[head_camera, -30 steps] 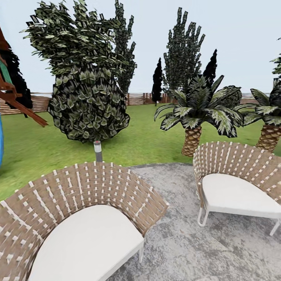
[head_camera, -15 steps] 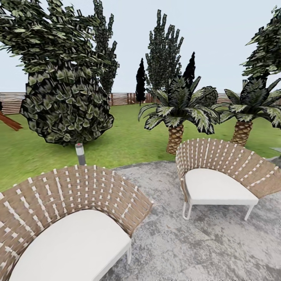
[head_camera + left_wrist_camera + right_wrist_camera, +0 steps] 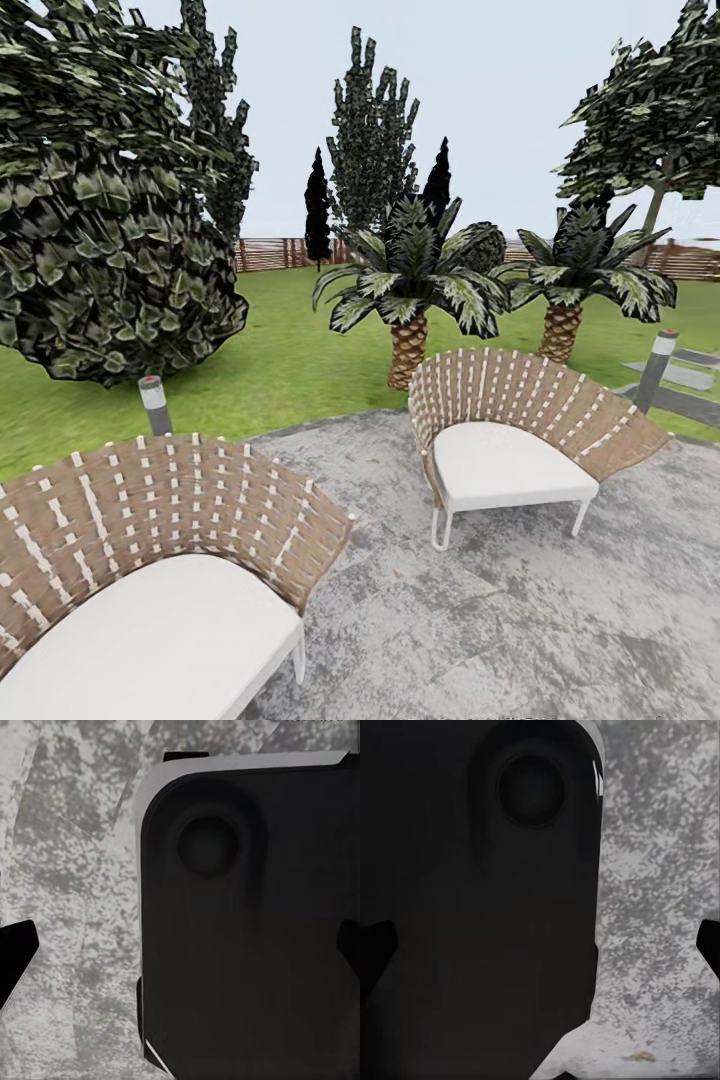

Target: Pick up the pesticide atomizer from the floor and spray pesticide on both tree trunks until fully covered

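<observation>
The pesticide atomizer is out of view. In the head view the garden lawn [image 3: 290, 360] stretches back to a slatted wooden fence [image 3: 280, 253]. A tall leafy tree [image 3: 650, 110] rises at the far right behind the palms; its trunk is a thin pale line at this distance. In the left wrist view my left gripper [image 3: 180, 952] is open, dark fingertips [image 3: 15, 956] at the frame's edges, nothing between them. My right gripper [image 3: 540, 945] is open the same way, over the robot's dark body and grey paving.
Two wicker chairs with white cushions [image 3: 150, 520] [image 3: 520, 420] stand on the grey stone patio [image 3: 500, 620]. Beyond are a big round bush [image 3: 100, 260], two short palms [image 3: 410, 290] [image 3: 570, 280], two bollard lights [image 3: 155, 400] [image 3: 655, 365] and paving slabs [image 3: 690, 375].
The camera has turned to the right, so the whole scene slid left. The wooden play structure left the view; the right-hand tree, second bollard light and slabs came in.
</observation>
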{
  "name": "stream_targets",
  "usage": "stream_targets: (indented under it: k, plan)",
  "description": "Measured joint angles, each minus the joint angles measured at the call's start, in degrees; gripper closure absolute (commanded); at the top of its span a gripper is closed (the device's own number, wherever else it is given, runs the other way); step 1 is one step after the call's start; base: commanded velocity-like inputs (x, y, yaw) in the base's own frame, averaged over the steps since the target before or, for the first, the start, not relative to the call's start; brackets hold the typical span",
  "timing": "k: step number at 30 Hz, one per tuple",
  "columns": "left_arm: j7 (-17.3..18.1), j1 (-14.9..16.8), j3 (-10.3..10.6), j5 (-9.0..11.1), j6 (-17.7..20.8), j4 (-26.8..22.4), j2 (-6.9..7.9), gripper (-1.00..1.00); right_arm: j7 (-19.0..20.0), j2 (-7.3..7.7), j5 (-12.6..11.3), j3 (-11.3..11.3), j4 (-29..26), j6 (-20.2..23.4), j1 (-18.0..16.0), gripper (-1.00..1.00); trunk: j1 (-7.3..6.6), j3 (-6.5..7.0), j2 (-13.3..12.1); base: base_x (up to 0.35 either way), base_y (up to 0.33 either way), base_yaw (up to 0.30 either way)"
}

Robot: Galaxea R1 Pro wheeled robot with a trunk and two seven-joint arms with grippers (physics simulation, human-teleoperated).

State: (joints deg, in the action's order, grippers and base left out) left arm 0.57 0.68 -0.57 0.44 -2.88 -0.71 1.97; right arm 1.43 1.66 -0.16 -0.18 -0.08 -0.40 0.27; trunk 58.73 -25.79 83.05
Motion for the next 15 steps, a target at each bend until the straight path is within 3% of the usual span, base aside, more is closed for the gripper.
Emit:
stream_targets:
  k: [15]
  plan:
    - [0.06, 0.0, 0.0, 0.04, -0.03, -0.04, 0.03, -1.0, 0.0, 0.0, 0.0, -0.05, -0.03, 0.0, 0.0, -1.0, 0.0, 0.0, 0.0, 0.0, 0.0, -0.283]
